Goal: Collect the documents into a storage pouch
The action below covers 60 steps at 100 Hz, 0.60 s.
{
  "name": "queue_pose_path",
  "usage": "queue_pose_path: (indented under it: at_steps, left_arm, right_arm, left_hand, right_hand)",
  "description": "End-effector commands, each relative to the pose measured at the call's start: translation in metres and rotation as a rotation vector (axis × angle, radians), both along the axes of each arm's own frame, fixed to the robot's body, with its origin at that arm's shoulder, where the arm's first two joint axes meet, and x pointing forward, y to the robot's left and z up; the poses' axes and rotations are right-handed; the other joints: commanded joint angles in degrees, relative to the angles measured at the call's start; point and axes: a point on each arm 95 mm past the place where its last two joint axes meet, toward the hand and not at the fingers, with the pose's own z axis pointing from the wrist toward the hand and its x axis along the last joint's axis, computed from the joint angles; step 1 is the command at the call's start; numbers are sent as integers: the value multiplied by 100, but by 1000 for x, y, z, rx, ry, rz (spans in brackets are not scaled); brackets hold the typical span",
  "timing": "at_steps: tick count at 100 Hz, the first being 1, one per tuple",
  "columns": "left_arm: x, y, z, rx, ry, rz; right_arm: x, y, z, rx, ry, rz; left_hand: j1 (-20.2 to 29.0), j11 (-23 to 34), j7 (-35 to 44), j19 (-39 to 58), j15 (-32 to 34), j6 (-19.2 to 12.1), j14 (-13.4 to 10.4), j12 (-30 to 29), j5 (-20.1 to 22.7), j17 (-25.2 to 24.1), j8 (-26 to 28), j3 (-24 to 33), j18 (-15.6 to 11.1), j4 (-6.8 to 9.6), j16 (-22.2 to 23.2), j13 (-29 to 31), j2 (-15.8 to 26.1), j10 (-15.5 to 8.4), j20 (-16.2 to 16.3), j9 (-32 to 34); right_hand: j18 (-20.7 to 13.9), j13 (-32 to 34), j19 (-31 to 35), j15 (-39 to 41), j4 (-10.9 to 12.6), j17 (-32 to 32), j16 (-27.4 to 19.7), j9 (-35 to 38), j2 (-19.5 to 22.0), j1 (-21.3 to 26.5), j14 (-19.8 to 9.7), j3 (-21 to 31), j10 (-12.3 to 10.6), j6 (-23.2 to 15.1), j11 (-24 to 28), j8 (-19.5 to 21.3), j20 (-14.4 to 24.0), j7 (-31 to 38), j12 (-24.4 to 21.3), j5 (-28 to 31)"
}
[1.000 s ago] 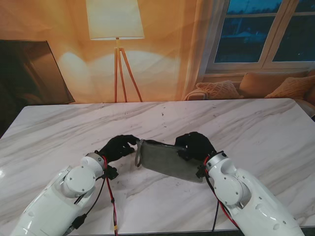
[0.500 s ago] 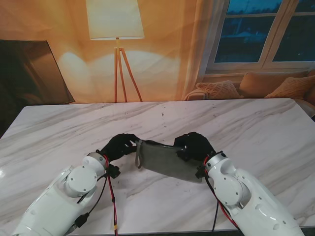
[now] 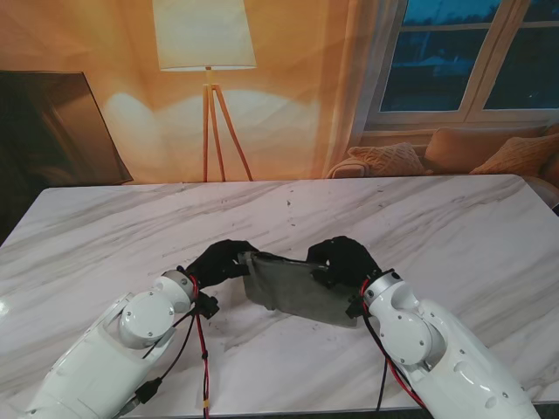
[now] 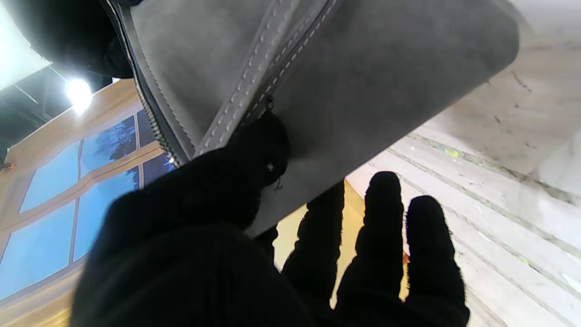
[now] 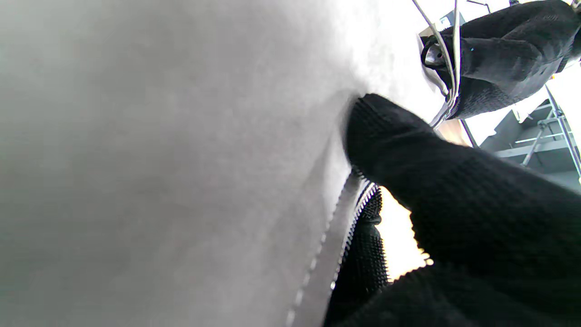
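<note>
On our left, our left hand [image 3: 218, 261] in its black knit glove pinches the near end of the grey suede zip pouch [image 3: 293, 284]: in the left wrist view the thumb [image 4: 254, 154] presses onto the stitched seam beside the zipper teeth, while the other fingers [image 4: 383, 213] lie loosely spread under the fabric, not all touching it. The grey suede pouch hangs between our two hands, held off the white marble table [image 3: 454, 218] on the side nearest us; whether its lower edge brushes the stone we cannot tell. At the pouch's other end, our right hand [image 3: 342, 258] is closed on the fabric, a fingertip [image 5: 376, 122] pushed into the soft side next to the zipper. We judge the step in hand to be steadying and opening the pouch, since no documents show in any view and the mouth does not look parted. The next move likely calls for one hand to hold firm while the other finds the zipper pull, which we cannot locate for certain. The pouch looks flat, limp and apparently empty, matte grey with pale stitching, sagging slightly between the grips.
</note>
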Motion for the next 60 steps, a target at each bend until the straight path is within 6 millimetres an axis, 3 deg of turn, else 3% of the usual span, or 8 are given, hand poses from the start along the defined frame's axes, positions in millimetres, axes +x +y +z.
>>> queue_pose_path:
  at_steps: [1,18,37,53,60]
  left_arm:
    - [0,-2,-2,1,19,-25]
    - [0,-4,-8,-9,59,-32]
    - [-1,-9,-11,-64,103,-33]
    - [-1,-12,-10,-94,115,-43]
    - [-1,-13,-9,-110,119,-39]
  right_arm:
    - [0,2,1,-5,7,8]
    - [1,3,2,4,21,0]
    - [1,5,2,10,38,4]
    - [2,8,1,11,50,1]
    - [2,9,1,16,51,-6]
  left_hand:
    - [-155,-149,-176,24,-110,-216,-47,-66,-96,-47,21,218,-49,-129,-108,36,-112,-133,33,2]
    - [-66,-252,-388,-80,-230,-239,-71,-162,-84,-69,57,407,-60,-45,-191,3,128,-152,-24,-37]
    - [-9,-295,-452,-101,-217,-211,0,-230,-4,-71,101,221,-63,-74,-201,96,165,-95,-38,35]
    - [254,-169,-316,15,97,-176,138,-243,183,82,109,-172,12,-102,-74,497,279,-58,11,528]
    - [463,-160,-122,294,792,-103,277,934,290,256,-50,-442,64,-61,350,967,393,-6,104,1358]
  right_hand:
    - [-159,271,589,273,-29,9,-15,204,249,337,-449,302,160,-622,44,165,-80,619,80,482]
    - [-156,271,584,273,-28,-4,-16,207,249,347,-449,303,172,-611,47,164,-81,621,84,482]
    - [-153,261,584,270,-27,-27,-18,211,254,350,-442,298,187,-593,53,165,-79,623,87,481]
    - [-142,187,543,213,-26,-86,-36,189,277,362,-394,278,192,-566,43,162,-91,619,83,455]
    - [-109,77,393,42,-22,-223,-92,167,305,359,-326,248,180,-555,35,165,-134,616,83,418]
